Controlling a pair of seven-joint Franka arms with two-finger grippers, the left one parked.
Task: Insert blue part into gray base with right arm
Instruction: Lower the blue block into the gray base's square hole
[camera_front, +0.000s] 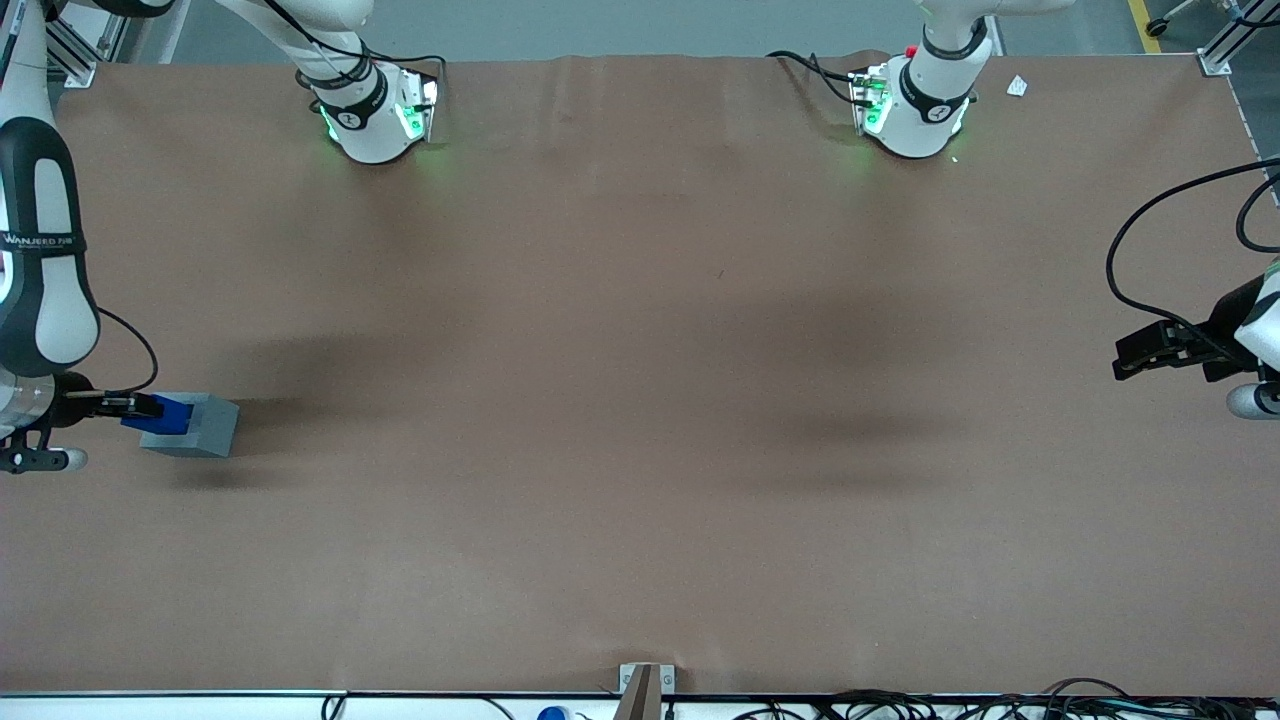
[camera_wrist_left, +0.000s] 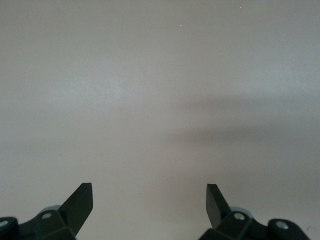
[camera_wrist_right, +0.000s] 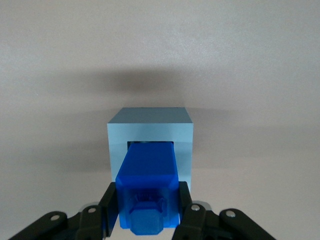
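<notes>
1. Gripping the blue part (camera_wrist_right: 146, 187) on its two side faces, the tool (camera_wrist_right: 145, 210) on the right arm (camera_front: 40, 270) has its fingers (camera_wrist_right: 107, 205) pressed against the block, pinching it near the knobbed end.
2. In the front view the blue part (camera_front: 163, 414) is held over the working arm's end of the surface (camera_front: 640, 400), with its leading end at the gray base (camera_front: 195, 425); the tool (camera_front: 118, 405) reaches in from above, pointing nearly straight down.
3. From the wrist view, the part's leading end appears to sit inside the square recess of the gray base (camera_wrist_right: 150, 140), though how deep I cannot tell.
4. Judging by its look, the blue part is a light, rigid plastic block with smooth faces, so it could slip or twist if the pinch is weak.
5. Holding the flat sides near the knob seems the sound choice: it leaves the leading end free to enter.
6. The gray base looks light too and hangs in the air on the blue part, so a hard push may move it rather than seat the part.
</notes>
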